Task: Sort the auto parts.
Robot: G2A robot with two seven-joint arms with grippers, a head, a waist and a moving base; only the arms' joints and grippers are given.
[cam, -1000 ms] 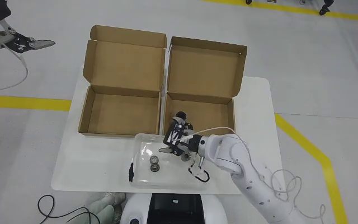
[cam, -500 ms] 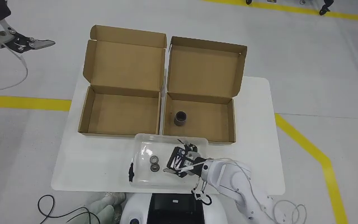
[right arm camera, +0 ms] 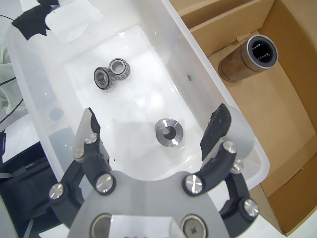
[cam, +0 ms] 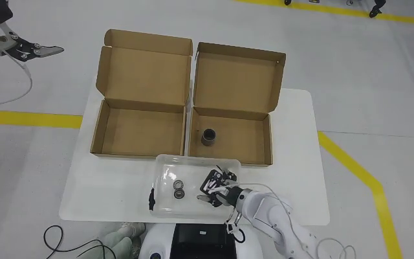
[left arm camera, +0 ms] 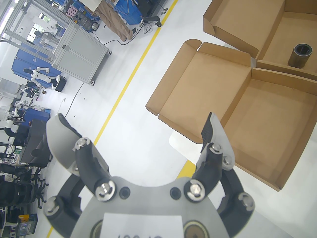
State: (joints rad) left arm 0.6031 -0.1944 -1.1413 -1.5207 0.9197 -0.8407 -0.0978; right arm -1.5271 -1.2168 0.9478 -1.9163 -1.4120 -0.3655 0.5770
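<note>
right pincer (right arm camera: 155,118) hangs released over the bin (right arm camera: 171,20), jaws straddling the bushing (right arm camera: 169,132) on its floor. step in hand: pick-up. next move likely: lower, clench on the bushing, lift clear.

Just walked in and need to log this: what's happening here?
The right gripper hangs open over the clear bin, above a silver bushing. Two ring bearings lie in the bin. A dark cylinder already sits in one cardboard box, a second box beside it. The left gripper is open, off beside the table.
</note>
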